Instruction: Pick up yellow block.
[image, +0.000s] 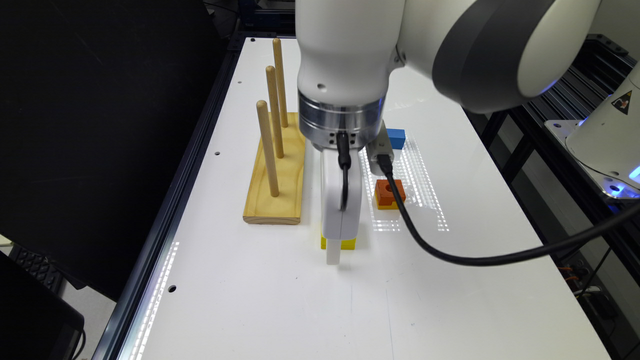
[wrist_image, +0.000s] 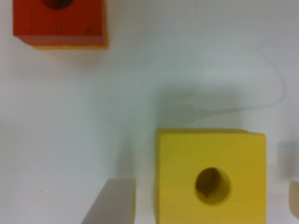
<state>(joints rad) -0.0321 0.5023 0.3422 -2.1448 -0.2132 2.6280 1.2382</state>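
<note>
Hand (wrist_image: 205, 200) spread wide, straddling yellow block (wrist_image: 211, 175) on worktop (image: 450, 280); risk: uneven finger contact pushing block sideways, spoiling grip.

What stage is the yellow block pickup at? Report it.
Done: the gripper is down at table level, straddling the yellow block. In hand: one finger stands beside the block with a gap, so no squeeze yet. Left: close, lift.

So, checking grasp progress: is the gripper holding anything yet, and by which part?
Nothing is held. The gripper is open, its fingers on either side of the yellow block, not touching its sides.
</note>
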